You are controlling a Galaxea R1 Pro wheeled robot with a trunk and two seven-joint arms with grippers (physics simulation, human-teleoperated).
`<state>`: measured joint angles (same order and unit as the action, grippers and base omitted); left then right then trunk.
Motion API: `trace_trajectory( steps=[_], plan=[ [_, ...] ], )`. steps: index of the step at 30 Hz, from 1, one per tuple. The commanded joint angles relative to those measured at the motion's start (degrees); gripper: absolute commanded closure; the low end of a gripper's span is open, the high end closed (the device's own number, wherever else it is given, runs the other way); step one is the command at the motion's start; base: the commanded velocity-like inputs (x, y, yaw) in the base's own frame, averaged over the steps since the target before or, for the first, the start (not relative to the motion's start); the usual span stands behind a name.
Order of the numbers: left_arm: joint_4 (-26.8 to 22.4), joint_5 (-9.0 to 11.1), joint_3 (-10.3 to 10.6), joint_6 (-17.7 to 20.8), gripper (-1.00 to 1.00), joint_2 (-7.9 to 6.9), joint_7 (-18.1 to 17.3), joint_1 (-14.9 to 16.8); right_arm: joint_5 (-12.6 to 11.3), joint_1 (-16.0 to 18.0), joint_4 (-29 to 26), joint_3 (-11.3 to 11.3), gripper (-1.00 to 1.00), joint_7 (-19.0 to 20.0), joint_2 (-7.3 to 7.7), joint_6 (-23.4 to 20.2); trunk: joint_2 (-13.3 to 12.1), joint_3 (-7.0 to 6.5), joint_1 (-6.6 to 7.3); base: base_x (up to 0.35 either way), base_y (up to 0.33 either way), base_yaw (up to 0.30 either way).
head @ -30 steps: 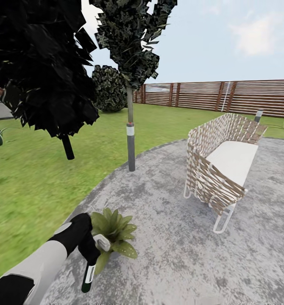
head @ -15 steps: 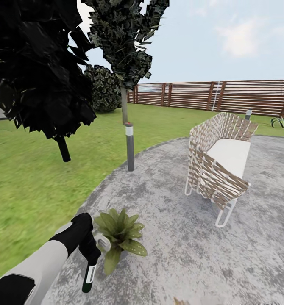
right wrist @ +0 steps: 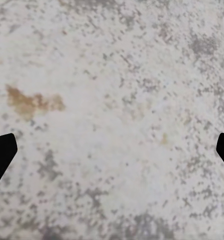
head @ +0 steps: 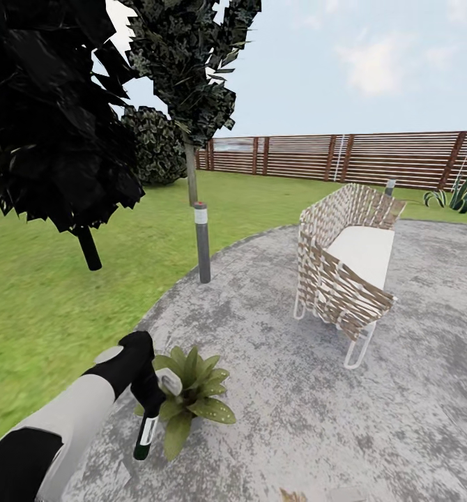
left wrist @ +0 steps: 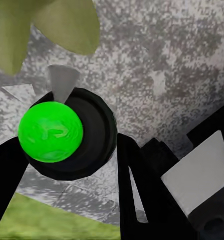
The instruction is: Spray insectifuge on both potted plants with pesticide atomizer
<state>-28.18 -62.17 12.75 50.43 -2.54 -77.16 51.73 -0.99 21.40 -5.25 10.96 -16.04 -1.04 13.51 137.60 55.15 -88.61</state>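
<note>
In the head view my left gripper is shut on the pesticide atomizer, a dark green bottle with a pale label that hangs down from the fingers. Its grey nozzle shows in the left wrist view. One potted plant, a low rosette of broad green leaves, stands on the patio touching the gripper's right side. The left wrist view looks along the atomizer, showing a round dark end with a bright green spot between black fingers, with leaves just beyond. In the right wrist view my right gripper is open over bare paving.
A grey bollard stands at the edge of the round grey patio. A woven bench with a white seat is ahead right. Dark trees rise over the lawn at left, the fence and an agave behind. A yellow-brown stain shows at the lower edge.
The camera has turned, so the bollard, bench and trees slid left in the picture and more of the agave came into view. My left gripper keeps hold of the atomizer beside the plant.
</note>
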Motion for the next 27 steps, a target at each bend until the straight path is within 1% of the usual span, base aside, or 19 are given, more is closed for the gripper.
trace_trajectory(
  steps=[1,2,3,6,8,11,16,19,22,25,27],
  plan=[
    [-0.16,-2.67,0.18,0.55,1.00,-0.03,-2.25,0.38,-0.12,0.04,0.05,0.38,-1.00,-0.30,-0.01,0.12,0.02,0.06,0.01,0.000,0.000,0.000],
    [-0.14,-4.71,0.10,0.55,1.00,0.01,-3.52,0.72,-0.09,0.04,0.04,0.38,-1.00,-0.30,-0.01,0.12,0.02,0.06,0.01,0.000,0.000,0.000],
    [-0.13,-5.71,0.07,0.54,1.00,0.09,-4.17,0.83,-0.10,0.04,0.05,0.37,-1.00,-0.30,-0.01,0.12,0.02,0.06,0.01,0.000,0.000,0.000],
    [-0.12,-7.15,0.02,0.54,1.00,0.09,-5.17,0.85,-0.09,0.04,0.06,0.40,-1.00,-0.30,-0.01,0.12,0.02,0.06,0.01,0.000,0.000,0.000],
    [-0.12,-7.37,0.01,0.54,1.00,-0.17,-5.34,0.87,-0.11,0.04,0.07,0.44,-1.00,-0.30,-0.01,0.12,0.02,0.06,0.01,-0.002,0.000,-0.045],
    [-0.12,-7.50,0.00,0.60,1.00,-0.39,-5.43,0.86,-0.11,0.04,0.07,0.44,-1.00,-0.30,-0.01,0.12,0.02,0.06,0.01,-0.114,0.090,-0.203],
    [-0.12,-7.53,0.00,0.55,1.00,-0.44,-5.02,0.33,-0.10,0.04,0.07,0.42,-1.00,-0.30,-0.01,0.12,0.02,0.06,0.01,-0.254,0.202,-0.279],
    [-0.12,-7.53,-0.09,0.51,1.00,-0.43,-4.83,0.09,-0.14,0.04,0.05,0.41,-1.00,-0.30,-0.01,0.12,0.02,0.06,0.01,-0.246,0.245,-0.162],
    [0.03,-7.53,-0.30,0.47,1.00,-1.13,-3.87,-0.15,-0.09,0.04,0.06,0.42,-1.00,-0.30,-0.01,0.15,0.02,0.06,0.01,-0.089,0.288,-0.035],
    [0.16,-7.44,-0.51,0.44,1.00,-2.09,-2.23,-0.29,-0.07,0.04,0.07,0.40,-1.00,-0.30,0.06,0.19,0.02,0.06,0.01,0.044,0.301,-0.008],
    [0.16,-7.06,-0.69,0.41,1.00,-3.20,-1.64,-1.22,0.00,0.04,0.07,0.43,-1.00,-0.30,0.07,0.20,0.02,0.06,0.01,0.133,0.301,-0.001]
  ],
)
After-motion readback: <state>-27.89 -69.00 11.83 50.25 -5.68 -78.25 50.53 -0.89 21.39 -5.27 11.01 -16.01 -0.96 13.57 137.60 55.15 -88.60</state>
